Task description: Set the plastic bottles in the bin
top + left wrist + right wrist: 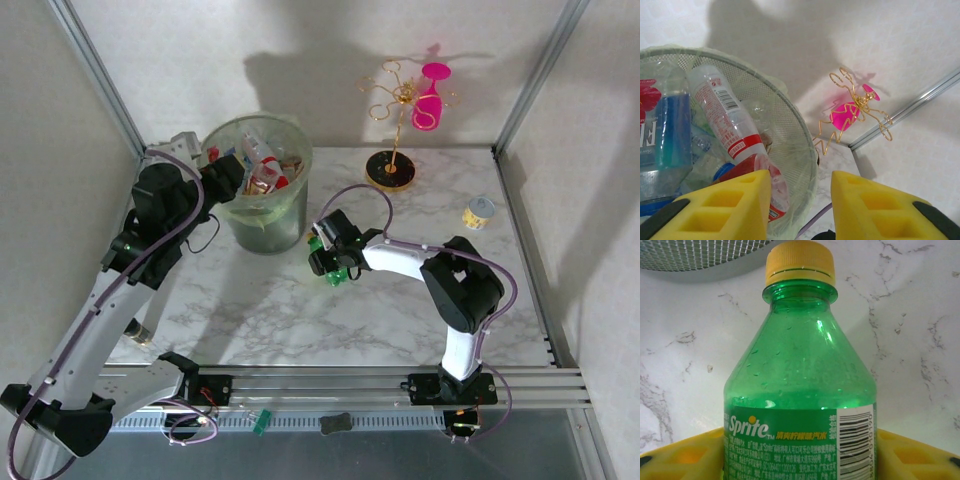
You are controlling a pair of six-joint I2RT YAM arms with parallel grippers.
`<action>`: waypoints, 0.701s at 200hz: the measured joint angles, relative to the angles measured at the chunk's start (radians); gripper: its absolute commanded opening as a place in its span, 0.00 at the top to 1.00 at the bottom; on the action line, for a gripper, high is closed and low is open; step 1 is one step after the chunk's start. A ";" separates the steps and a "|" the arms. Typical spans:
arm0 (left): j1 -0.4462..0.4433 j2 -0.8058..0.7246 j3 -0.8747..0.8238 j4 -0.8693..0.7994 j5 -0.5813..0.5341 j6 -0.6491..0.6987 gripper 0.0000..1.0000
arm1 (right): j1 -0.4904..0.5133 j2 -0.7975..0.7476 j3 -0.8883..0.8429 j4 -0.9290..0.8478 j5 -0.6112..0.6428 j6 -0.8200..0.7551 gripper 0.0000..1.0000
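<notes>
Green bottle (pixel 800 390) lies on the table (pixel 300 310) between the right claw's (pixel 335 268) yellow pads (pixel 685 457); whether the grip is firm cannot be told. It sits just beside the bin (pixel 262 185), which holds several bottles. Left claw (pixel 800 210) hovers over the bin, nearly closed, holding nothing. Beyond the bin: wire stand (pixel 395 130), small can (pixel 479 212), neither obstructing.

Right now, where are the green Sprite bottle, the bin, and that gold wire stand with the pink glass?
Green Sprite bottle (pixel 800 370): right wrist view, on its shoulder below the yellow cap.
Bin (pixel 285 215): top external view, on its outer wall.
Gold wire stand (pixel 390 170): top external view, on its dark round base.
</notes>
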 measured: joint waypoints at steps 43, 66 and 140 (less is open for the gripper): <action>-0.002 -0.039 -0.028 -0.005 -0.008 0.001 0.63 | 0.002 -0.135 -0.009 -0.044 0.023 0.005 0.52; -0.002 -0.080 -0.065 -0.011 -0.032 0.002 0.63 | 0.002 -0.235 0.009 -0.082 0.036 0.009 0.52; -0.002 -0.149 -0.103 -0.050 -0.134 0.017 0.63 | 0.002 -0.366 0.354 -0.133 0.021 0.023 0.53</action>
